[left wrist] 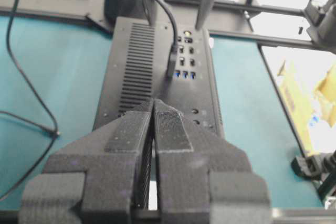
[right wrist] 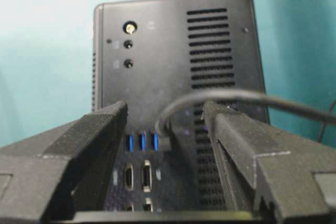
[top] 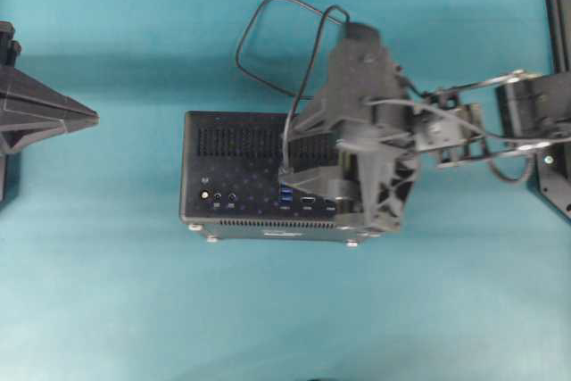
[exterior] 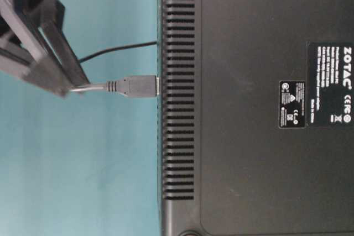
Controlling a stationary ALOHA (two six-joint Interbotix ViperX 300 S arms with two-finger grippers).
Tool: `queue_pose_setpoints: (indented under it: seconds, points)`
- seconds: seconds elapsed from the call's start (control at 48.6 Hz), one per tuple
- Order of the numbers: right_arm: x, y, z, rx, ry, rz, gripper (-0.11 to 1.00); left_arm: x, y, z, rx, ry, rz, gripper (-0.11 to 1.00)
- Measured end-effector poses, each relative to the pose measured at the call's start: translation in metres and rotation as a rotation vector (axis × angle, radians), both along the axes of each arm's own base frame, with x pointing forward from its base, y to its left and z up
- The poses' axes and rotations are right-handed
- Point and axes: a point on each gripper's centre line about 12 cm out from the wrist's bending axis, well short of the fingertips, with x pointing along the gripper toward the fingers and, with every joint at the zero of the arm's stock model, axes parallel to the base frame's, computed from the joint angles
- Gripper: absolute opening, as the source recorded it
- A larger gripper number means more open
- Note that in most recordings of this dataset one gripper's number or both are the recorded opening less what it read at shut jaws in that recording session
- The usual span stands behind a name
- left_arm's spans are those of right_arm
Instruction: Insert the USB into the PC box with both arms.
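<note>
The right tool stands with its two fingers apart, one at the lower left and one at the lower right of the right wrist view, and the cable of the USB arches through the gap between them without either finger pressing on it. In the overhead view this tool hangs over the right half of the PC box at frame centre. The one USB plug sits with its tip against the edge of the box in the table-level view; its black cable runs up from the box and loops once on the teal surface above it. Three blue ports show in a row on the box face, the plug at the rightmost of them in the right wrist view. The left tool has its two fingers pressed together on nothing, pointing toward the box from the bottom of its own view; in the overhead view it lies at the far left edge, well apart from the box. Two silver feet show along the lower edge of the box there.
</note>
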Motion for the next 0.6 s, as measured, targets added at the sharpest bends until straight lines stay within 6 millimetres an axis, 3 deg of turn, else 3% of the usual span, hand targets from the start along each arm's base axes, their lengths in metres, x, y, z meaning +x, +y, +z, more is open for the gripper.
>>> queue_pose_setpoints:
  seconds: [0.597]
  points:
    - [-0.058, -0.009, 0.009, 0.008, -0.051, 0.001, 0.70, -0.001, 0.000, -0.005, 0.004, 0.011, -0.002, 0.00]
